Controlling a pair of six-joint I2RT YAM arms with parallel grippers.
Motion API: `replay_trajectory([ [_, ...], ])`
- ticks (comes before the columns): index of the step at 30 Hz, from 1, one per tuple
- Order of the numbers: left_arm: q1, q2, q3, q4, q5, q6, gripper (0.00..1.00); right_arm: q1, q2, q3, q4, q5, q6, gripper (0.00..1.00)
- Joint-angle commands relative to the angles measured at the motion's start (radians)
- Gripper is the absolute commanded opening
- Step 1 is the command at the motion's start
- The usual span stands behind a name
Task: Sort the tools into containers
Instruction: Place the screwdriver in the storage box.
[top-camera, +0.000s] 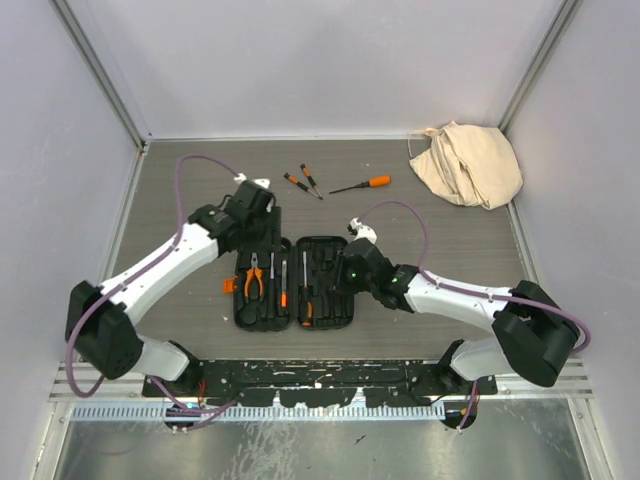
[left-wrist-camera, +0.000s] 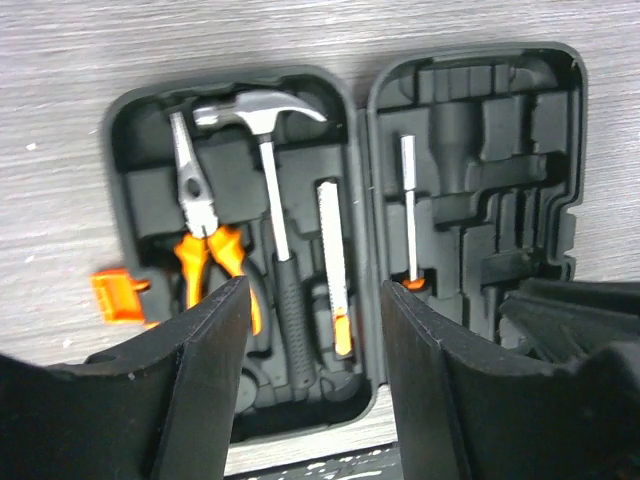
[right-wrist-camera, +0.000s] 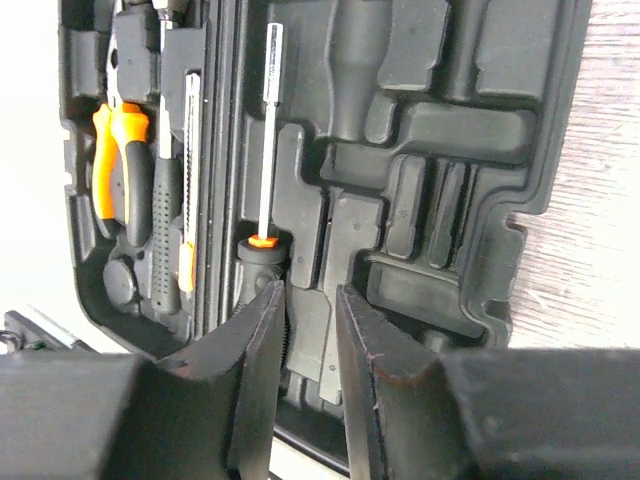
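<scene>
1. Left wrist view: left gripper (left-wrist-camera: 313, 300) nearest the lens, jaws wide apart, empty, facing the open tool case (left-wrist-camera: 500, 170).
2. Right wrist view: right gripper (right-wrist-camera: 310, 300) narrowly parted, holding nothing, tips just short of the case's seated driver (right-wrist-camera: 266, 130).
3. Top view: orange-handled screwdriver (top-camera: 362, 185) lies beyond the case's far edge, long axis crosswise to the case, handle rightward; right arm judged nearer
</scene>
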Motion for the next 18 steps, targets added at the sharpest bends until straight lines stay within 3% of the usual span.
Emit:
replay_trajectory([
  [1, -0.070, 0.106, 0.105, 0.082, -0.033, -0.051, 0.55, -0.001, -0.033, -0.019, 0.122, -0.065, 0.068, 0.30],
  [8, -0.120, 0.305, 0.246, 0.061, -0.037, -0.083, 0.48, 0.015, -0.008, -0.053, 0.201, -0.123, 0.163, 0.27],
  [18, -0.147, 0.427, 0.296, 0.045, -0.052, -0.124, 0.42, 0.096, -0.063, -0.064, 0.070, 0.074, 0.253, 0.37],
])
